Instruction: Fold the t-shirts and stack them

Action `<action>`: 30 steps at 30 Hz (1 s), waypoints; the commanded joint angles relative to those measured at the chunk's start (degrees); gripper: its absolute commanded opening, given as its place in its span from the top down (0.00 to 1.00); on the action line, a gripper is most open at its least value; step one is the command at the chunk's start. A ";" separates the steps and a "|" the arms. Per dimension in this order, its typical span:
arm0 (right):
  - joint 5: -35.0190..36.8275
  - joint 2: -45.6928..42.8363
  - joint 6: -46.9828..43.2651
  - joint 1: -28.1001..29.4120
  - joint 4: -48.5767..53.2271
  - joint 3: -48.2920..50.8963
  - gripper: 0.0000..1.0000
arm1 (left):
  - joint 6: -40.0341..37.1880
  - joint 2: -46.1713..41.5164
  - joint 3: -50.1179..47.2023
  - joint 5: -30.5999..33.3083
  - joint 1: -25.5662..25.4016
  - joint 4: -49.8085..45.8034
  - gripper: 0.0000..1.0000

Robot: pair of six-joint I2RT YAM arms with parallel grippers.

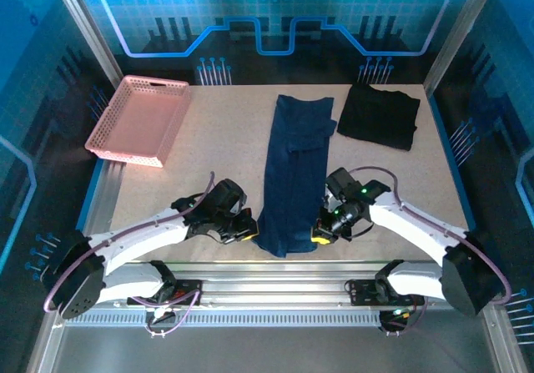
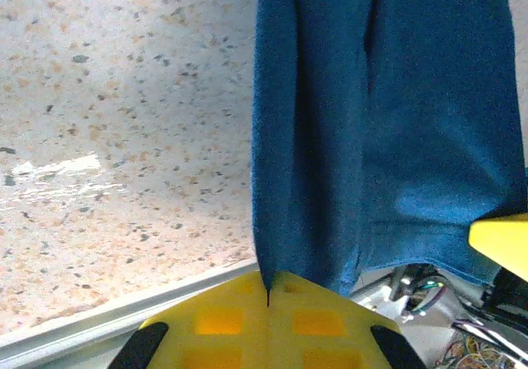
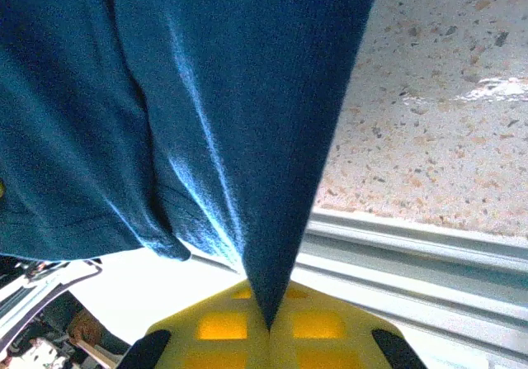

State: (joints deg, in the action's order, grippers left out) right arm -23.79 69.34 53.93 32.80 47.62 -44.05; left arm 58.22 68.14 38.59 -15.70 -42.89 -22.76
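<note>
two grippers pinch the near corners of the navy t-shirt, which lies as a long folded strip down the middle of the table. our left gripper and right gripper are both clamped tight on its hem, likely so we can carry that edge to the far end. the folded black t-shirt lies far right.
</note>
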 commanded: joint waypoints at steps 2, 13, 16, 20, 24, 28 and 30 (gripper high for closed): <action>1.29 -2.20 -2.31 -4.84 6.60 -5.97 1.00 | -2.39 3.93 12.50 -0.70 2.67 -3.92 1.00; -0.05 17.97 -17.33 -20.41 7.29 -27.46 1.00 | -9.12 26.95 36.93 -6.21 18.47 -2.42 1.00; 0.24 24.88 -19.31 -23.21 6.47 -31.90 1.00 | -12.37 35.19 44.78 -7.86 19.91 -4.27 1.00; -0.07 32.58 -20.58 -25.64 5.85 -37.71 1.00 | -16.37 44.68 53.52 -8.79 21.40 -8.10 1.00; 0.06 39.31 -21.63 -27.02 6.54 -43.10 1.00 | -18.79 51.17 60.35 -9.08 22.47 -10.84 1.00; -0.31 44.74 -21.85 -27.43 6.64 -48.00 1.00 | -20.09 55.82 65.43 -9.18 23.68 -12.81 1.00; -0.12 46.82 -21.68 -27.52 6.95 -50.30 1.00 | -20.58 56.92 66.98 -8.84 24.23 -13.33 1.00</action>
State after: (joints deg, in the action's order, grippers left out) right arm -23.16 113.82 33.36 6.04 52.80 -90.83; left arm 40.38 123.72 102.19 -23.29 -19.97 -32.64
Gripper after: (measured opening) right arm 0.063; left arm 0.053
